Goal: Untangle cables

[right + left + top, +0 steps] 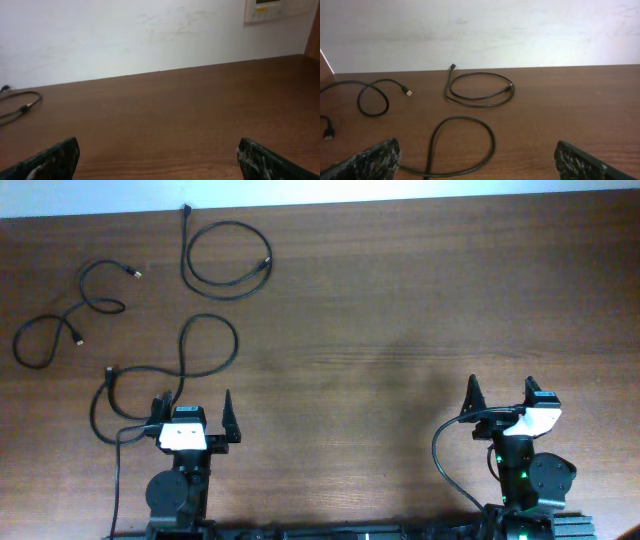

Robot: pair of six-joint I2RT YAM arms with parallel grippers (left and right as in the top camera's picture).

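Observation:
Three thin black cables lie apart on the left half of the wooden table (pixel 400 300). One forms a round loop (pixel 225 297) at the back; it also shows in the left wrist view (pixel 480 73) and at the left edge of the right wrist view (pixel 20 109). A second cable (pixel 45 319) winds along the far left (pixel 387 102). A third cable (pixel 236 340) loops just ahead of my left gripper (pixel 195 408) and trails towards its left side (pixel 492 145). My left gripper (pixel 475 160) is open and empty. My right gripper (pixel 500 385) is open and empty at the front right (pixel 157 155), far from the cables.
A thicker black wire (pixel 437 450) curves beside the right arm's base, and another (pixel 118 475) runs down beside the left arm's base. The table's far edge meets a white wall (pixel 520 30). A wall panel (pixel 267 10) shows at the upper right of the right wrist view.

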